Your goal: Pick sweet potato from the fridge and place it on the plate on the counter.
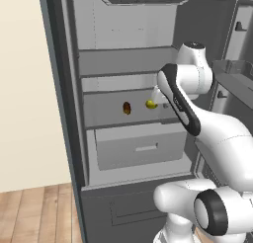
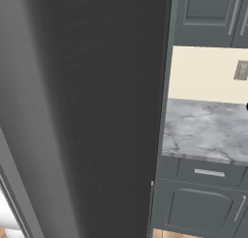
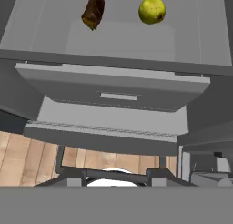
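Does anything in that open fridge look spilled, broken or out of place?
Nothing stands out. The fridge is open, and the sweet potato and a small yellow fruit sit apart on the same shelf. The pale drawer below is closed and level. Nothing looks spilled or damaged.

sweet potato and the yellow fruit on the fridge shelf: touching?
Apart. The hand view shows bare grey shelf between the sweet potato and the yellow fruit; the left base view shows the same gap.
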